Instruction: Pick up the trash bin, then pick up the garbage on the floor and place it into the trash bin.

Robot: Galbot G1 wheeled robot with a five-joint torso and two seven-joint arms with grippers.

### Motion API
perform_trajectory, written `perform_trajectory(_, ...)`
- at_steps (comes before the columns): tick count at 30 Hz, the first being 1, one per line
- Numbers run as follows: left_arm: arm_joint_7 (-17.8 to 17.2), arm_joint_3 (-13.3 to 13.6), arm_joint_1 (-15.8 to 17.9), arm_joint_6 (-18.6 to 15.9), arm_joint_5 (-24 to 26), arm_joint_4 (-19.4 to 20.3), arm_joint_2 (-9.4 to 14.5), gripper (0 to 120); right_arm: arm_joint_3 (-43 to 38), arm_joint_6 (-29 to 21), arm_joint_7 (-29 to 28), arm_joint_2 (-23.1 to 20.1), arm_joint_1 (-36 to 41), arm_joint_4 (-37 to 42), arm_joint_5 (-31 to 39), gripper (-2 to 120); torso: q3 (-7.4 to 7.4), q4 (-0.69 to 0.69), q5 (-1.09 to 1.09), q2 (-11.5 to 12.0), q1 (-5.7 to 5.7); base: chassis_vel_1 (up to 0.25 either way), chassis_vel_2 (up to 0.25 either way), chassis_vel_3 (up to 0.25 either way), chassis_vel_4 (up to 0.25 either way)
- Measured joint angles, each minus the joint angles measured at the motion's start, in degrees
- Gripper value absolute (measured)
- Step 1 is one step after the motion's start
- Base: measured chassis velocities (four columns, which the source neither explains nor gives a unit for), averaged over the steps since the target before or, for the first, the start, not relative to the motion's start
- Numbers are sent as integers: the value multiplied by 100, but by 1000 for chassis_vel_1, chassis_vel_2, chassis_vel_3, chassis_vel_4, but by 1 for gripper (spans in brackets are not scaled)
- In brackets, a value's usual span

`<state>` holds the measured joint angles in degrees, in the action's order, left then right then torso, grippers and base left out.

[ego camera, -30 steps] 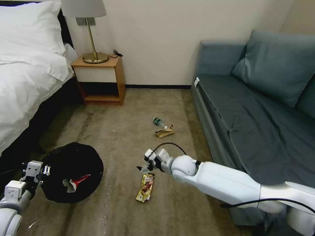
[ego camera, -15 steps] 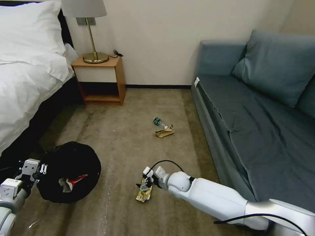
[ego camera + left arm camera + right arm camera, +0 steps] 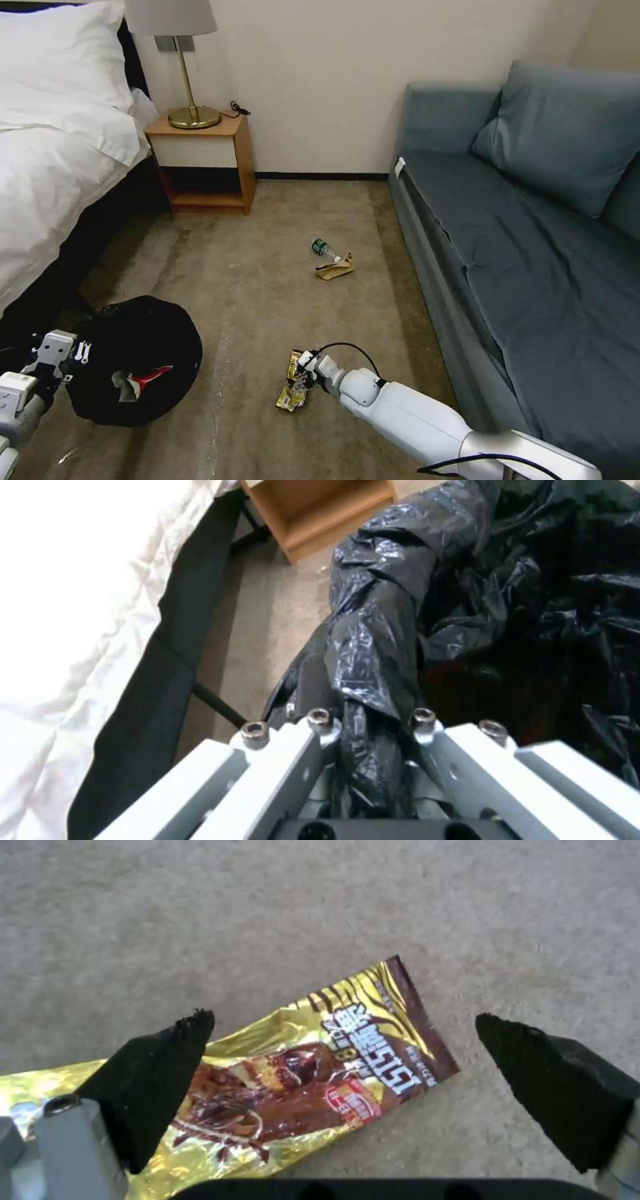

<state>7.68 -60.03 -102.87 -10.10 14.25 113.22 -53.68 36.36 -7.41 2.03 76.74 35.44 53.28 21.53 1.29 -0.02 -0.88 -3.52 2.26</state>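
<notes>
Partly, right gripper (image 3: 301, 381) hides gold wrapper (image 3: 289, 393).

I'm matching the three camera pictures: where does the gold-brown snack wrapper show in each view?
Head view: gold-brown snack wrapper on the carpet, at the right gripper.
Left wrist view: not in it.
Right wrist view: the wrapper lies between the open fingers.
Shared landmark: the carpet.

Glossy crinkled black plastic lines the trash bin (image 3: 133, 360); shiny gold foil snack wrapper (image 3: 300, 1075) on matt rough carpet (image 3: 267, 280)
</notes>
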Motion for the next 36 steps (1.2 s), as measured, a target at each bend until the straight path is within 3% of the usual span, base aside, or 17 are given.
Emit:
perform_trajectory(11, 2, -11, -208, -5, -57, 191, -109, 3, -389, 487, -99, 403, 172, -984, -690, 100, 0, 0, 1, 0, 0, 0, 0, 0, 0)
perform_trajectory(33, 77, 32, -220, 89, -138, 145, -236, 3, -552, 880, 11, 719, 286, -1543, -1039, 100, -1, -1, 0, -1, -1, 0, 0, 0, 0)
perform_trajectory(36, 90, 75, -186, 108, -158, 117, -277, 3, -555, 967, 190, 748, 290, -1610, -1046, 94, -1, -1, 0, -1, -1, 0, 0, 0, 0)
